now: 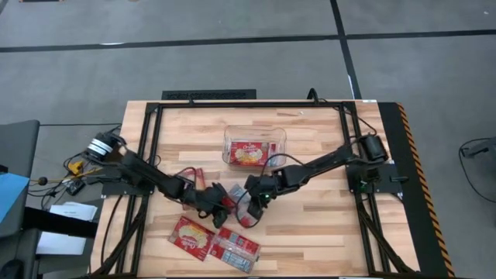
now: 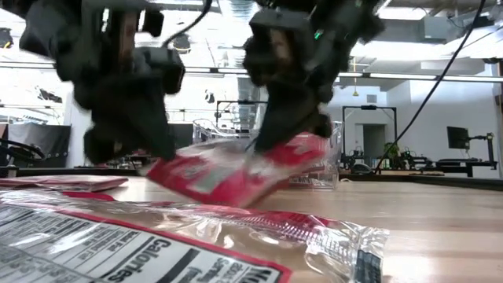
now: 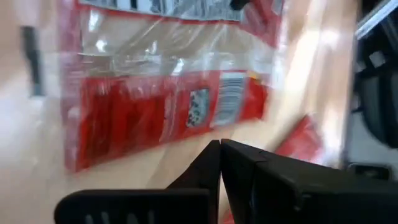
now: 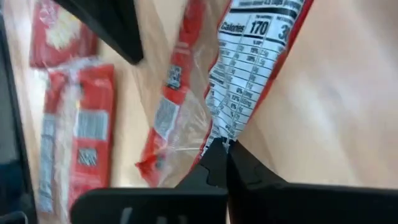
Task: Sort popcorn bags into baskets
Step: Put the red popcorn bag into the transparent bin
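Near the middle of the counter [image 1: 310, 225], slightly toward its near edge: right gripper [image 1: 253, 203] clamped on the edge of a popcorn bag [image 4: 249, 68], fingers [image 4: 214, 163] together on the packet's seam, nutrition panel facing the wrist camera. Seen from counter height, same bag [image 2: 236, 169] lifted clear of the wood and tilted, one end higher than the other.

Just beside it, on the left-edge side: left gripper [image 1: 219, 203], fingers [image 3: 217, 165] pressed together with nothing between them, hanging over one of the two near-edge bags lying flat on the counter (barcode side up).

Toward the far edge, about midway across: clear plastic bin [image 1: 229, 140], bags lying inside, one with its popcorn picture up.

Close to the near edge, left of centre: two bags side by side and touching, one picture-side up [image 1: 191, 235], the other [image 1: 236, 246] showing its grey label panel. Smaller red bits visible between the two grippers and just left of the left gripper (too hidden by the arms to count as separate bags).
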You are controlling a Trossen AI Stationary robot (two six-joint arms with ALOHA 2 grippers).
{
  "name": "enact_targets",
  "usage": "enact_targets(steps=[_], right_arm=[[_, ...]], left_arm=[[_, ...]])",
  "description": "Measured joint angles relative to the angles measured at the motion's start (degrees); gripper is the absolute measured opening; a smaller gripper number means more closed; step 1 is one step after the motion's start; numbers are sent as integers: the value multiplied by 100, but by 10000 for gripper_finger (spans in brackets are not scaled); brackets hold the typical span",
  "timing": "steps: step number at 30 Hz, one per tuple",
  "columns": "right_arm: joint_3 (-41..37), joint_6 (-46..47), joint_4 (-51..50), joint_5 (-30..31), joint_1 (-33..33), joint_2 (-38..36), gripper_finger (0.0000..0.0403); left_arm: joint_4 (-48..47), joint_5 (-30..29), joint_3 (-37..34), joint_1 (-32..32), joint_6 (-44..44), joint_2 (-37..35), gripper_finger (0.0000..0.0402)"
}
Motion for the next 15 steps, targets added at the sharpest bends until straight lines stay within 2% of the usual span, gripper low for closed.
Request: enact_targets(steps=[6, 15], right_arm=[[343, -517, -953, 814, -110, -633, 4], [1371, -1882, -2614, 2563, -440, -1192, 3]], left_arm=[[-808, -99, -3, -15, -86, -1030, 0], [-1003, -243, 24, -28, -123, -2108, 0]])
